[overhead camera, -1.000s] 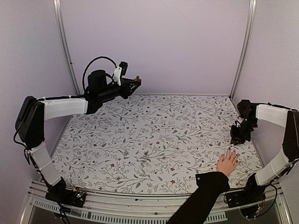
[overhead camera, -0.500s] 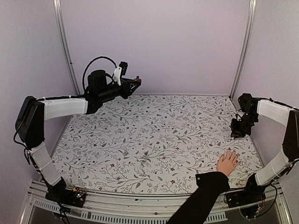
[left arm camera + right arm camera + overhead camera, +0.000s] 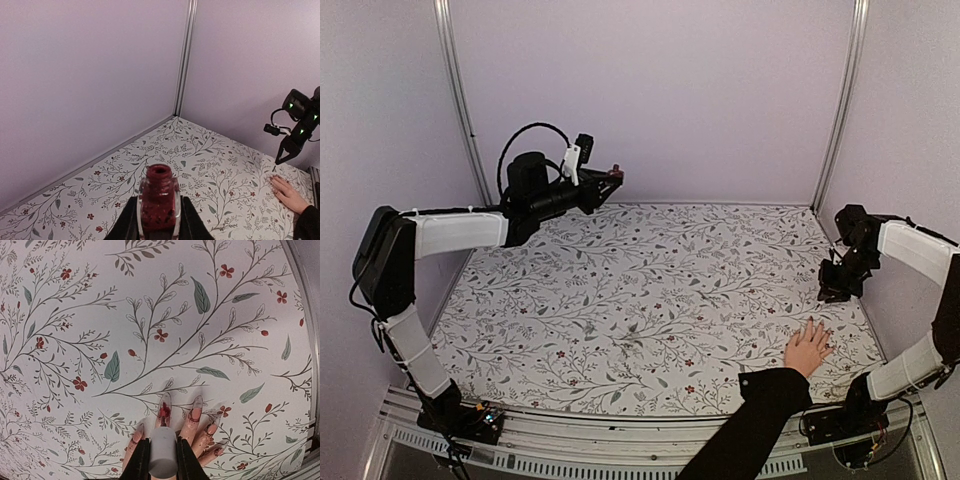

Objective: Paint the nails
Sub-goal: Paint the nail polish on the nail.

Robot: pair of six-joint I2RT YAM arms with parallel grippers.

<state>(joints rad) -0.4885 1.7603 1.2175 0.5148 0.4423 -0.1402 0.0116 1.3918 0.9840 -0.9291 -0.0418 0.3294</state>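
A light-skinned hand in a black sleeve lies flat at the mat's near right. Its long clear nails point away from me, and the nail just above the cap carries a red smear. More red marks sit on the skin by the other nails. My right gripper hovers over the fingers, shut on a white brush cap. From above, that gripper hangs just beyond the fingertips. My left gripper is shut on an uncapped dark-red bottle, held high at the back left.
A floral mat covers the table. Pale walls with metal corner posts close in the back and sides. The table's right edge rail runs close to the hand. The sleeved forearm crosses the near edge.
My right gripper has risen a little. The left arm, the bottle and the hand have stayed still.
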